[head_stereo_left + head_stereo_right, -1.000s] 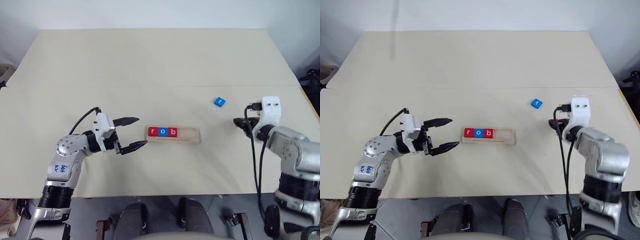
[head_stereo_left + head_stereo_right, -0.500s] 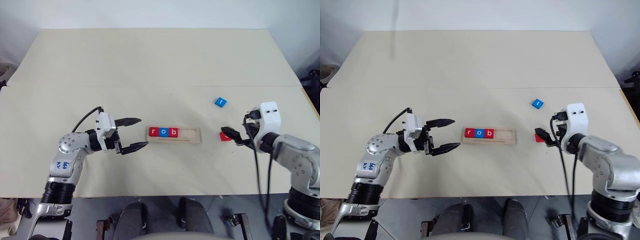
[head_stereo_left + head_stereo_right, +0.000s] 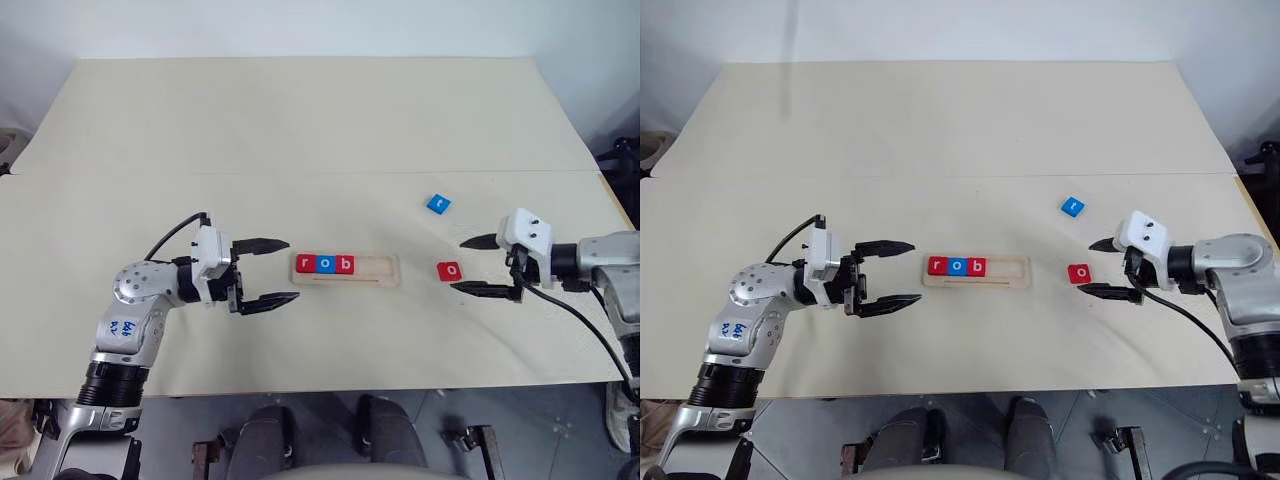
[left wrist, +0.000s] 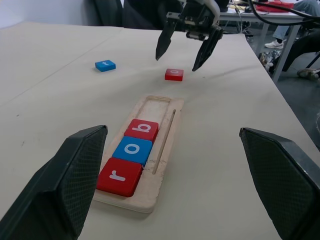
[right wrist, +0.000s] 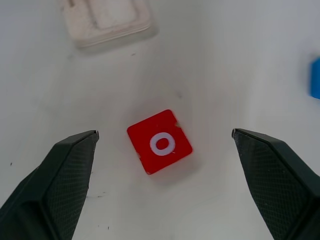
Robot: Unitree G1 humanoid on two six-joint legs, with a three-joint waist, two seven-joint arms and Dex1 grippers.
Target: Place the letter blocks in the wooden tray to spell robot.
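A wide table (image 3: 300, 120) under a pale beige cover, with a seam running across it from side to side; a plain white wall behind. Beyond the far edge, in the left wrist view, dark chairs and another desk. On the table, one wooden tray (image 3: 380, 270) and five letter blocks in all: three red, two blue. In the tray, three blocks side by side at its left end, red r (image 3: 306, 263), blue o (image 3: 325, 264), red b (image 3: 345, 264), touching one another; the right part of the tray bare. Loose on the table, two blocks: a red o (image 3: 449, 270) flat just right of the tray, and a blue one (image 3: 437, 203) farther back and well apart. Two hands: left hand (image 3: 280, 270) wide open, holding nothing, level and pointing at the tray's left end; right hand (image 3: 478, 265) wide open, also holding nothing, fingers either side of the red o without touching it.
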